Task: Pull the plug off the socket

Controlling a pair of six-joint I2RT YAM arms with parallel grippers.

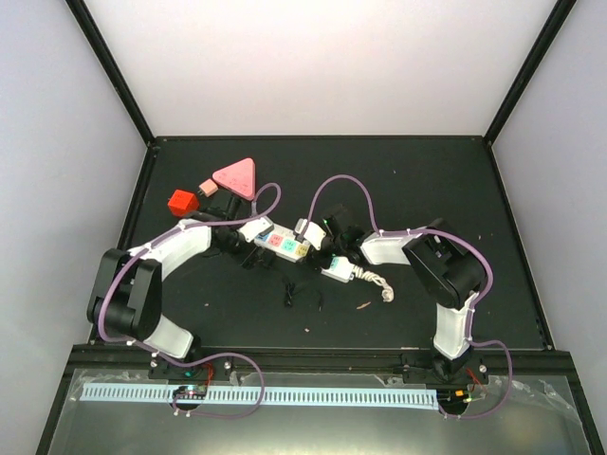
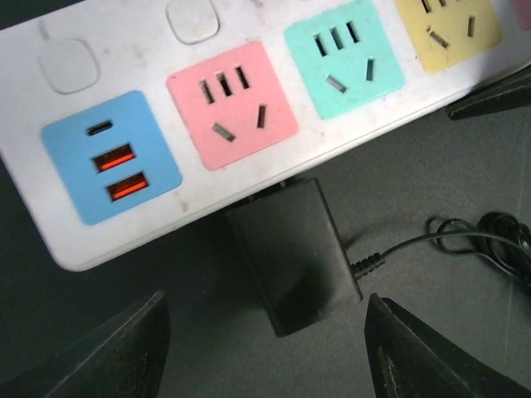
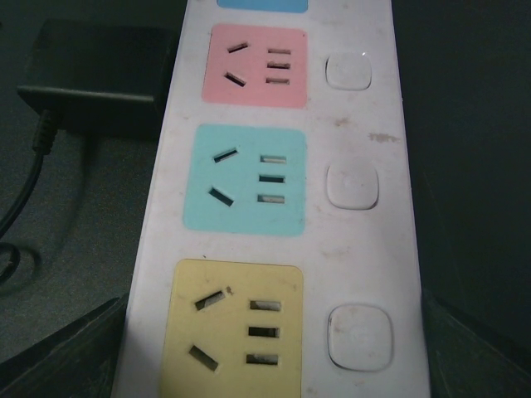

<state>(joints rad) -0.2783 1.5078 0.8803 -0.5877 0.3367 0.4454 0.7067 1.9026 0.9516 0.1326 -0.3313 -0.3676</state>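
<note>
black table (image 1: 474,209) | socket (image 2: 249,108) between both spread pincers | plug (image 2: 294,253) beside

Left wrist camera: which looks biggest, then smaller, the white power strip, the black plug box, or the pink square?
1. The white power strip, widest by far.
2. The black plug box.
3. The pink square, though it looks nearly as big as the plug box.

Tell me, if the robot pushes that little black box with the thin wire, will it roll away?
Probably not. The black box has flat sides and lies flat on the table, so it would likely slide rather than roll. Its thin wire already curls in loose loops, so it looks floppy and would probably just trail behind.
</note>
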